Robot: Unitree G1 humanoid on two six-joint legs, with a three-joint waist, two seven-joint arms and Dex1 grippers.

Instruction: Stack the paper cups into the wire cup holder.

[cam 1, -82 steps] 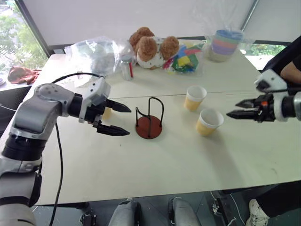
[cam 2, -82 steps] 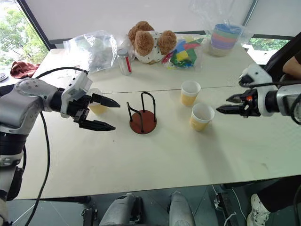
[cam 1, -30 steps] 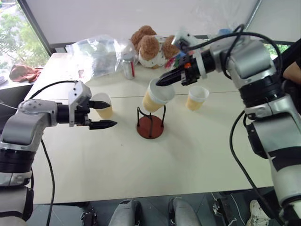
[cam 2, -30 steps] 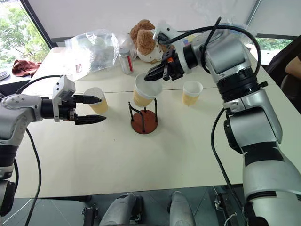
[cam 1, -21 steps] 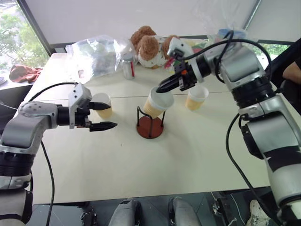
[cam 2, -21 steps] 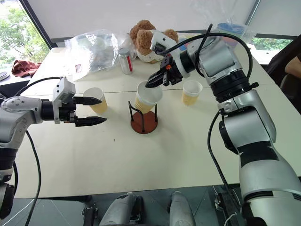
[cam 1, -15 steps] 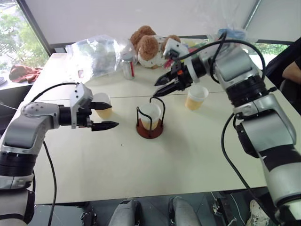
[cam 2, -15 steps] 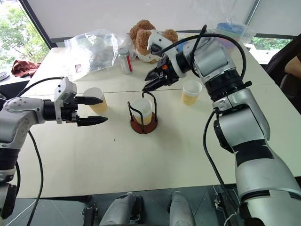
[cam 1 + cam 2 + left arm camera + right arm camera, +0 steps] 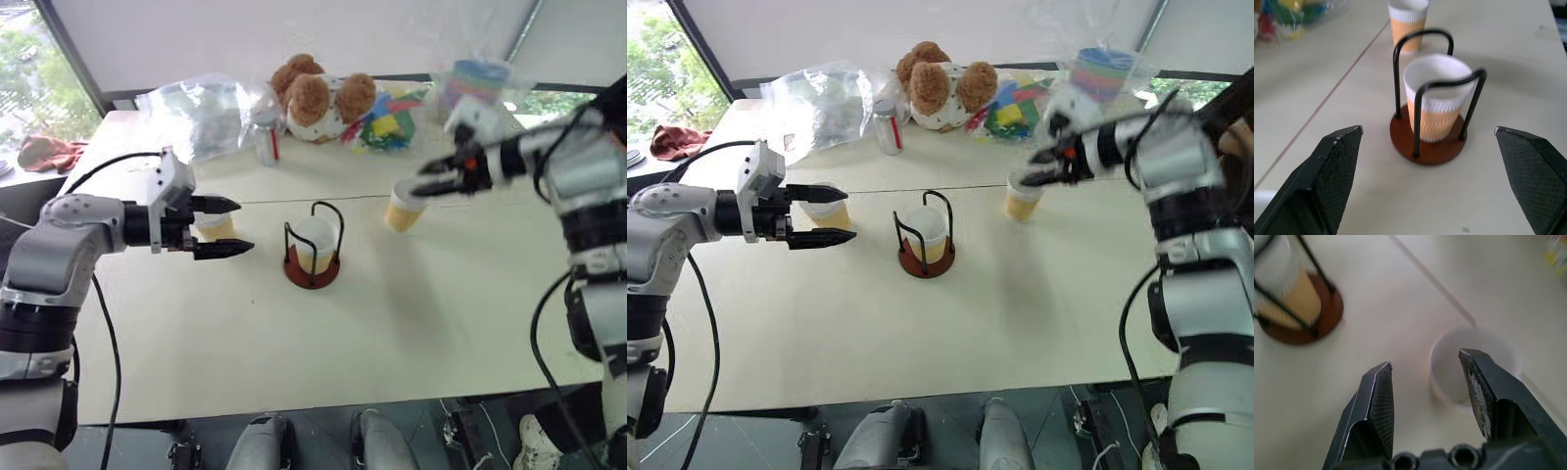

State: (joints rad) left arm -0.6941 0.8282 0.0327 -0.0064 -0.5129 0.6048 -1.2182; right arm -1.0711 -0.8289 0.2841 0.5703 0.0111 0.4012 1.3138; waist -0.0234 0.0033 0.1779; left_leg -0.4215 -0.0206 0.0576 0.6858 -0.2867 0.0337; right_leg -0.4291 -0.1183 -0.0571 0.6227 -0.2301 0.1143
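Now the right gripper (image 9: 1427, 391) has let go and swung away to the robot's right — its jaws stand parted, empty, over the rim of the paper cup (image 9: 402, 208) still on the table, one finger above the cup's white mouth and the other just outside its wall. Half a second ago that same gripper was above the wire cup holder (image 9: 313, 253); the first cup (image 9: 1437, 98) now sits upright inside the loops on the reddish base, so one is stowed and two remain. Off to the robot's left, the left gripper (image 9: 233, 226) hovers wide open, nothing in it, with the third cup (image 9: 826, 210) sitting just behind its fingers.
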